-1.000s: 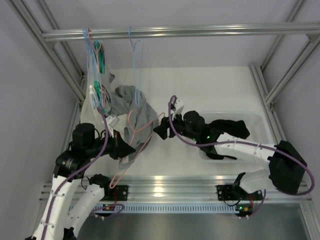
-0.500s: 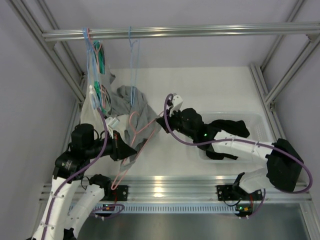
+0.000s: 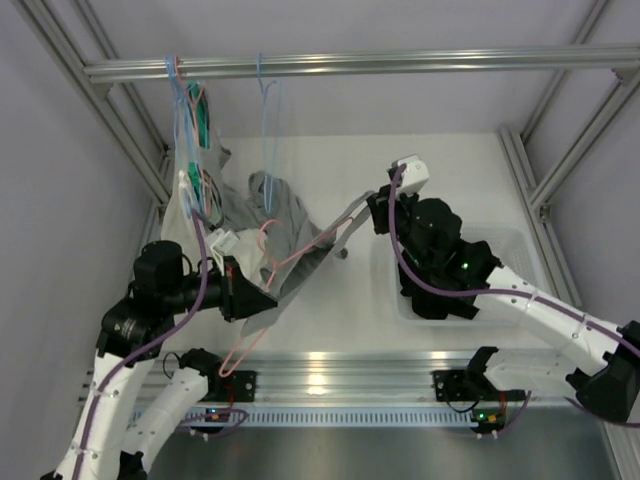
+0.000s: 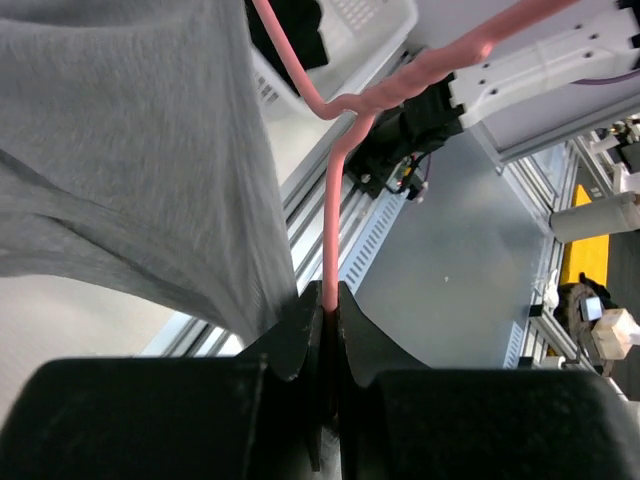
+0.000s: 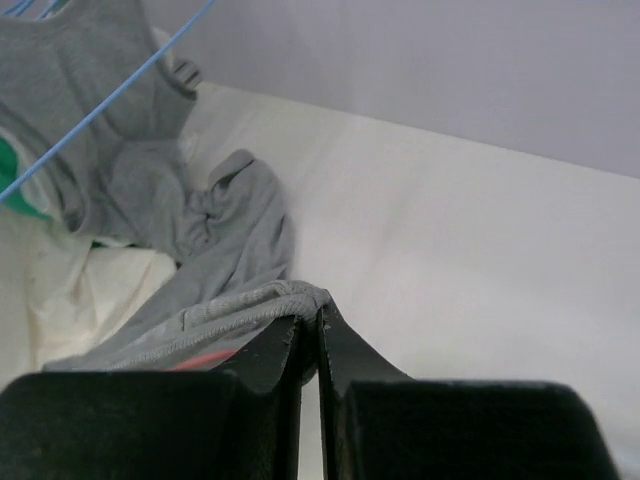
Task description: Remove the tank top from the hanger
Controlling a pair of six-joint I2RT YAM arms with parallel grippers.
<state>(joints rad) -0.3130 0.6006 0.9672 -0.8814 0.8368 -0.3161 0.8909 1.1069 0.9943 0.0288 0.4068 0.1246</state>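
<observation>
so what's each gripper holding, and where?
Left gripper: hanger, pinched on its pink wire near the twisted neck. Right gripper: tank top, pinched at a hemmed edge.

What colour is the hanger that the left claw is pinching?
Pink. The hanger shows best in the left wrist view.

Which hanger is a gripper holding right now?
The pink hanger, clamped in the shut left gripper; the blue hangers hang on the overhead rail, untouched.

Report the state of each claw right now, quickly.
Left claw: closed, holding the pink hanger.
Right claw: closed, pinching the edge of the grey tank top.
</observation>
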